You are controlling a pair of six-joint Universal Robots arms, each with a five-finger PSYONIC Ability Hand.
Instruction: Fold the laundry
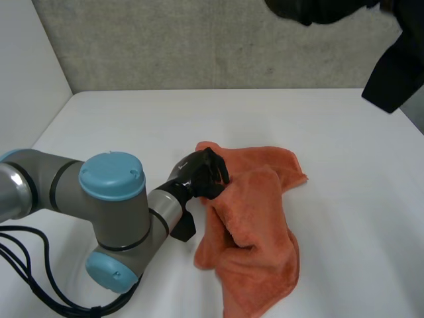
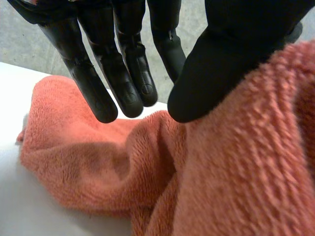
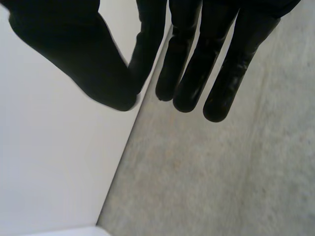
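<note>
At the middle of a white table (image 1: 132, 126), an orange towel (image 1: 255, 225) lies crumpled and not yet folded. One layer is thrown loosely over another, and a thick ridge runs from the far left corner down toward the near edge. The far right corner pokes out to the right.

Reaching in from the near left, the left arm (image 1: 112, 199) brings the left hand (image 1: 202, 173) to the towel's left edge, up against that ridge. From the wrist, its fingers (image 2: 125, 78) are straight and close side by side, just above a low stretch of cloth. The thumb (image 2: 216, 64) stands apart from them, its tip at the crest of the raised fold. Nothing is pinched between thumb and fingers, so the hand is spread, not clamped. Whether the thumb tip actually touches the pile cannot be told.

The right hand (image 3: 187, 64) is up at the far right, well apart from the towel. Its fingers are straight, its thumb is set off to one side, and it holds nothing. Beyond those fingertips a grey wall (image 3: 221, 177) meets a white wall (image 3: 54, 167) in a corner. The grey wall also runs along the table's far edge, and the white wall stands at the table's left side.
</note>
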